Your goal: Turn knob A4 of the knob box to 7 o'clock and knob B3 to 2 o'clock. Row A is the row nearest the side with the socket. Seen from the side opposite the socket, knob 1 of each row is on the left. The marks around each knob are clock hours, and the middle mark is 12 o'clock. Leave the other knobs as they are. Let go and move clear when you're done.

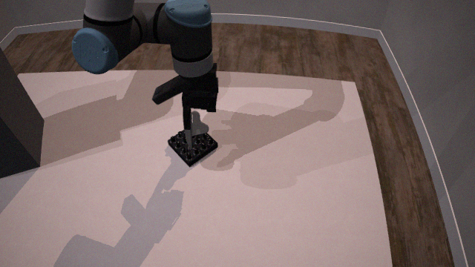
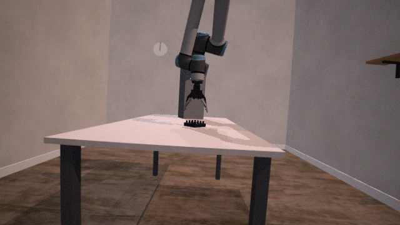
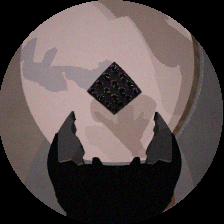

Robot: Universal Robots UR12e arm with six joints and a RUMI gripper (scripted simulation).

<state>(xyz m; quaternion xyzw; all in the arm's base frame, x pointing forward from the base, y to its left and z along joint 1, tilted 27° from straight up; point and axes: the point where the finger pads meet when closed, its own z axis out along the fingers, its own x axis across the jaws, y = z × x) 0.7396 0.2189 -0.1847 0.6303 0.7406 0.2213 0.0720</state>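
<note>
Above the knob box (image 1: 190, 163) (image 2: 195, 125) (image 3: 114, 89), the tool (image 1: 190, 139) (image 2: 195, 111) (image 3: 115, 111) hangs wide and holding nothing, apparently to clear the knobs.

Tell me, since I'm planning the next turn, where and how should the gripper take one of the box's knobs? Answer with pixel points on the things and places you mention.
Probably by opposite sides of its upright stub, from straight above: the knobs (image 2: 195, 121) stand up from the box (image 1: 190, 163) (image 2: 195, 125) (image 3: 114, 111) in close rows, leaving little room sideways.

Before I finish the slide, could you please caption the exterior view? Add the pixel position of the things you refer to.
An open gripper (image 2: 195, 111) (image 3: 115, 111) above a black knob box (image 2: 195, 125) (image 3: 114, 88) on a pale table (image 2: 125, 134) (image 3: 42, 100).
</note>
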